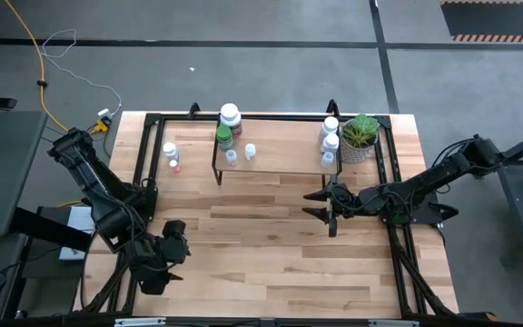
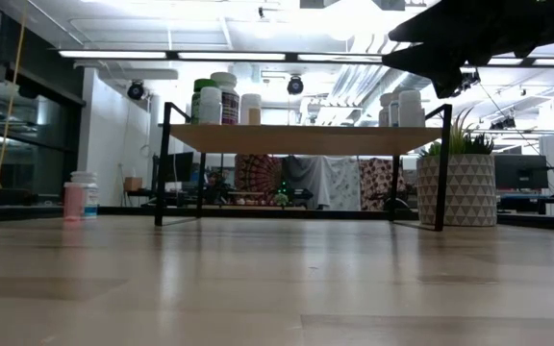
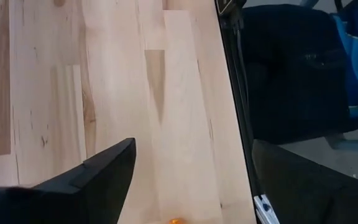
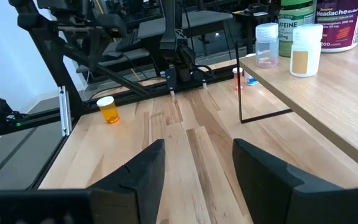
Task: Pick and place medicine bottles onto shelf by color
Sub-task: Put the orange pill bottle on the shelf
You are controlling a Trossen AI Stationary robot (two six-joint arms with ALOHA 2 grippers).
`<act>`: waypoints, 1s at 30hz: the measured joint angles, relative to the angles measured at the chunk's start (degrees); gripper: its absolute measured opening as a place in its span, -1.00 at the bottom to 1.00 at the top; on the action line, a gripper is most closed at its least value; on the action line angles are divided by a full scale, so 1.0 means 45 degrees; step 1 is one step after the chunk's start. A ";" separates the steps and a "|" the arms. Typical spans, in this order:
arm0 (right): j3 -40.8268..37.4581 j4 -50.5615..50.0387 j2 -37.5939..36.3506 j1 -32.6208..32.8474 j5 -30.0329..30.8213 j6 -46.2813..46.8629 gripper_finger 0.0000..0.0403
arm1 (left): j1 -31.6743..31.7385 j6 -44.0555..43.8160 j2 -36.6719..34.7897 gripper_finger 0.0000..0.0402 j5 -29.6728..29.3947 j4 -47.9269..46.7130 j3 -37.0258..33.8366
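Step, as judged: fetching the orange bottle [image 4: 107, 110], which stood upright on the table [image 1: 271, 263], not yet on the shelf [image 1: 280, 162].
Doing it well: come in level with the jaws either side of the bottle's body, close below the cap, lift straight up, then set it beside bottles of like colour without knocking the neighbours.
Right gripper [image 1: 320, 205]: jaws parted and empty, hovering over mid-table, just in front of the shelf.
Bottle against right jaws: well apart from them, far ahead near the table's left edge, and off to one side of the gap's line.
Left gripper [image 1: 169, 247]: low over the table's near left corner; jaws open.
Bottle against left gripper: an orange sliver showed at the edge of the left wrist view, so likely close by; not seen between the jaws.
Shelf bottles [image 1: 230, 116]: grouped at both ends.
Table bottles [image 1: 171, 154]: three, left of the shelf.
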 joint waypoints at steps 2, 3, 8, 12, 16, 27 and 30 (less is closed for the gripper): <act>0.0000 -0.0004 0.0005 -0.0005 0.0000 0.0000 -0.11 | 0.0004 -0.0114 0.0000 0.56 0.0170 -0.0005 0.0000; 0.0005 -0.0005 0.0005 -0.0003 0.0000 0.0000 -0.11 | 0.0004 -0.0120 0.0000 0.56 0.0257 -0.0008 0.0000; 0.0000 -0.0005 0.0000 0.0000 0.0000 0.0019 -0.11 | 0.0000 -0.0354 0.0000 0.57 0.0274 0.0160 0.0000; 0.0005 -0.0005 0.0001 0.0000 0.0000 0.0005 -0.11 | 0.0004 -0.0398 0.0000 0.57 -0.0154 0.0641 0.0001; 0.0000 -0.0002 0.0005 0.0000 0.0000 0.0005 -0.11 | -0.0004 -0.0157 0.0000 0.57 -0.0949 0.1243 0.0005; 0.0005 -0.0005 0.0000 0.0000 0.0000 -0.0093 -0.11 | -0.0213 -0.4429 0.1989 0.57 0.2198 -0.1638 0.0018; 0.0005 -0.0069 0.0000 -0.0005 0.0000 -0.0093 -0.11 | -0.1011 -0.4694 0.2788 0.57 0.2229 -0.1873 0.0015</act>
